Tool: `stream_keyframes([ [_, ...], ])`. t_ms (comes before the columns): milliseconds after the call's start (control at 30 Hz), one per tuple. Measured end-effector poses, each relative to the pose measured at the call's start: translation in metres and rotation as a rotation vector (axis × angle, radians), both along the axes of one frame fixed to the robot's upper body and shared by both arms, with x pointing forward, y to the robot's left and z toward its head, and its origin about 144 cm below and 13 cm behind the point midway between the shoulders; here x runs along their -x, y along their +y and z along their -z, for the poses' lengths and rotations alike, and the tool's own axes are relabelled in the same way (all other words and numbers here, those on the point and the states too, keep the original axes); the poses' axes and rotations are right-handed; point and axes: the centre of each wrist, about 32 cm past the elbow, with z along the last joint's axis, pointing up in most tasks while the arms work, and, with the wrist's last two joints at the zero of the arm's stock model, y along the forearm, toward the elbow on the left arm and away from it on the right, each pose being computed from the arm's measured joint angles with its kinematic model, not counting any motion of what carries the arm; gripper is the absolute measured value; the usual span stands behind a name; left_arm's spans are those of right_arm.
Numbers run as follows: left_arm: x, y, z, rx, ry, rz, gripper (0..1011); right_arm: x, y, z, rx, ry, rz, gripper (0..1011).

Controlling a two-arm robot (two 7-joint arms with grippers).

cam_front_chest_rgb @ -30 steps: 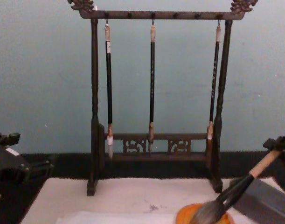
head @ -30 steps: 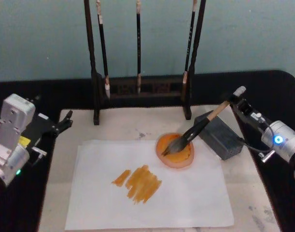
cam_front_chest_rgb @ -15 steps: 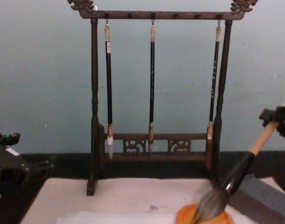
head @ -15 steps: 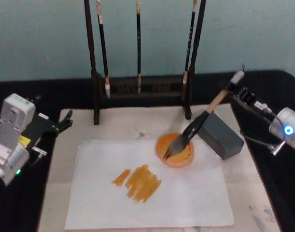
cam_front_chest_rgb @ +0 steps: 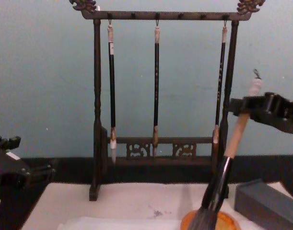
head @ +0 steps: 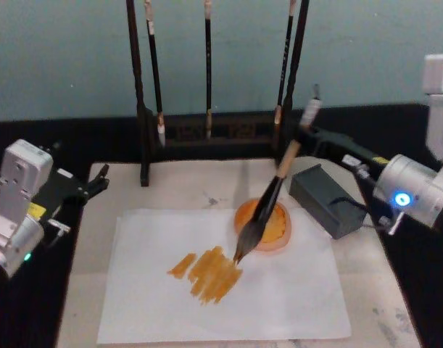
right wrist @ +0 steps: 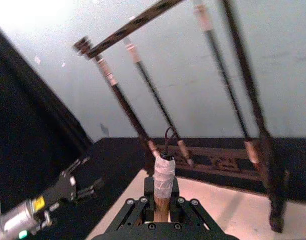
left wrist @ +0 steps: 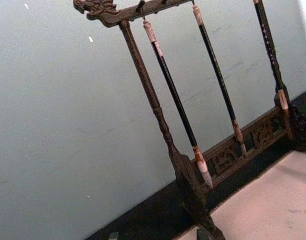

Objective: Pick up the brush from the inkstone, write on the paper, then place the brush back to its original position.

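My right gripper [head: 302,135] is shut on the pale upper handle of the brush [head: 268,199], just below its white-wrapped top [right wrist: 163,172]. The brush stands steeply tilted. Its dark bristles [head: 244,243] reach past the round orange ink dish [head: 275,226] to the paper [head: 294,290], by the right end of the orange strokes [head: 206,274]. Whether the tip touches the sheet I cannot tell. The dark grey inkstone block [head: 326,199] lies bare, right of the dish. My left gripper [head: 98,181] is parked open at the mat's left edge.
A dark wooden rack [head: 206,138] with three thin hanging brushes [cam_front_chest_rgb: 156,86] stands at the back of the pinkish mat [head: 80,290]. The black tabletop [head: 410,290] flanks the mat on both sides.
The right gripper lifted the brush and swung it left and more upright. Its bristles moved out of the orange dish toward the strokes on the paper. The left arm stayed still.
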Motion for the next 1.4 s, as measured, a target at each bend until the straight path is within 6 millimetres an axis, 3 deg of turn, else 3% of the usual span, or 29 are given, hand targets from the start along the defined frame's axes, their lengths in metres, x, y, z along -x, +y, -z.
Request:
stream_keyframes([
  [233, 0.000, 0.000, 0.000, 0.000, 0.000, 0.000, 1010, 0.015, 0.025, -0.010, 0.154, -0.133, -0.071, 160],
  [467, 0.000, 0.000, 0.000, 0.000, 0.000, 0.000, 1010, 0.023, 0.038, -0.014, 0.214, -0.191, -0.113, 160],
  [967, 0.000, 0.000, 0.000, 0.000, 0.000, 0.000, 1010, 0.035, 0.047, -0.007, 0.223, -0.170, -0.181, 160],
  [1400, 0.000, 0.000, 0.000, 0.000, 0.000, 0.000, 1010, 0.033, 0.045, 0.001, 0.287, -0.194, -0.172, 160],
])
